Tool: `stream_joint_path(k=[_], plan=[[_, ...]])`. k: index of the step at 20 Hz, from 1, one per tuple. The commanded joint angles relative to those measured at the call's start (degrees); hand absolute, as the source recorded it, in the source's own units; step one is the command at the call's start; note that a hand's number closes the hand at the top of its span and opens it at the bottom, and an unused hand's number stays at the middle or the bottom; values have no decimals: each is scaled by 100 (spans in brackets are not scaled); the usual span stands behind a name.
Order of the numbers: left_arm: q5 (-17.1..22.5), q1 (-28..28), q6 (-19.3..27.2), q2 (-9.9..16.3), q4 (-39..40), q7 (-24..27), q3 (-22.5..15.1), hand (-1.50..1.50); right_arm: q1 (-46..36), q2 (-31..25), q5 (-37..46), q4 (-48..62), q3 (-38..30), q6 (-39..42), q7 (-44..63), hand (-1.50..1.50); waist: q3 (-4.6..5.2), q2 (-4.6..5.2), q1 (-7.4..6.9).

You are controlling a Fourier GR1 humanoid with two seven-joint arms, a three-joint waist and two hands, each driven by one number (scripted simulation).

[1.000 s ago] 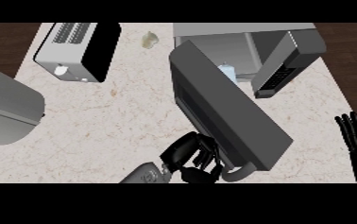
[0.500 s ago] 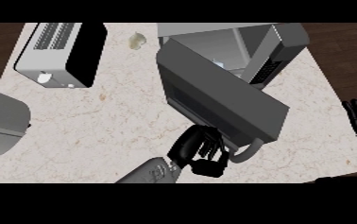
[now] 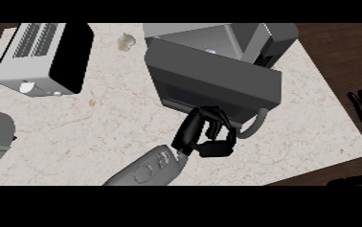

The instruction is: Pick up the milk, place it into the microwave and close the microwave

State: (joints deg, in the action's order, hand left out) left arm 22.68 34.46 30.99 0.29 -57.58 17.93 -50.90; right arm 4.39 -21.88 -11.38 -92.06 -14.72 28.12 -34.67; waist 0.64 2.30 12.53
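Nearest, at the view's lower edge: one grey forearm comes in left of centre and rises to the right. By its place it is probably the left arm, though that is a judgement. Its hand (image 3: 205,137) is black, fingers curled in, set against the lower edge of the microwave door (image 3: 216,80), just left of the door's curved grey handle (image 3: 256,124). The hand closes on nothing I can make out; it looks to be pressing the door, not gripping it.

Far right edge, mid-height: dark fingers of the other hand (image 3: 354,101), upright, resting. Whether they are straight or curled cannot be told.

Table (image 3: 92,125): pale speckled stone. A toaster (image 3: 46,58) stands at the upper left, well apart from the hand. A small pale scrap (image 3: 125,41) lies beyond it, near the far edge.

Farther: the microwave (image 3: 272,41), its cavity open toward the near side. The door swings wide, with its long edge running from upper left down to lower right, between hand and cavity.

Milk (image 3: 210,51): only a small pale patch shows inside the cavity above the door's top edge. Likely the carton, already in.

Judgement: remaining step is the closing. The cavity lies up and beyond the hand, so the push must go away from the robot, across the door's long edge.
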Motion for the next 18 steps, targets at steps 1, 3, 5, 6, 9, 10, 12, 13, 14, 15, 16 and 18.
stream_joint_path(k=[1, 3, 5, 6, 9, 10, 12, 13, 14, 15, 16, 18], plan=[[528, 387, 175, -27, 5, 235, 272, 150, -162, -161, -214, -160, 60, 291, 99, -150, 2, 57, 155], [721, 527, 179, -27, 117, 325, 389, 150, -206, -184, -374, -166, 46, 318, 209, -150, -2, 98, 224], [951, 704, 250, -28, 190, 287, 499, 150, -249, -271, -496, -224, 31, 369, 328, -150, -5, 100, 313], [1004, 796, 287, -27, 248, 314, 510, 150, -278, -307, -494, -294, 42, 367, 353, -150, -7, 95, 360], [1229, 872, 342, -26, 441, 419, 593, 150, -371, -410, -554, -261, 53, 409, 482, -150, -12, 169, 390], [1309, 970, 361, -26, 525, 358, 651, 150, -362, -474, -650, -318, -8, 422, 571, -150, -11, 136, 437], [1416, 1067, 361, -27, 607, 458, 693, 150, -432, -579, -726, -263, -73, 468, 620, -150, -19, 158, 421], [1472, 1106, 345, -28, 630, 512, 715, 150, -456, -668, -712, -260, -122, 483, 630, -150, -19, 169, 446], [1543, 1129, 373, -28, 684, 528, 726, 150, -474, -592, -738, -278, -77, 441, 653, -150, -22, 174, 438], [1605, 1209, 396, -29, 703, 506, 761, 150, -492, -665, -755, -289, -66, 483, 733, -150, -17, 183, 475], [1656, 1244, 349, -29, 825, 573, 808, 150, -516, -655, -812, -315, -98, 478, 712, -150, -20, 185, 467], [1829, 1399, 238, -29, 883, 620, 922, 150, -584, -759, -903, -315, -156, 498, 820, -150, -9, 198, 496]])
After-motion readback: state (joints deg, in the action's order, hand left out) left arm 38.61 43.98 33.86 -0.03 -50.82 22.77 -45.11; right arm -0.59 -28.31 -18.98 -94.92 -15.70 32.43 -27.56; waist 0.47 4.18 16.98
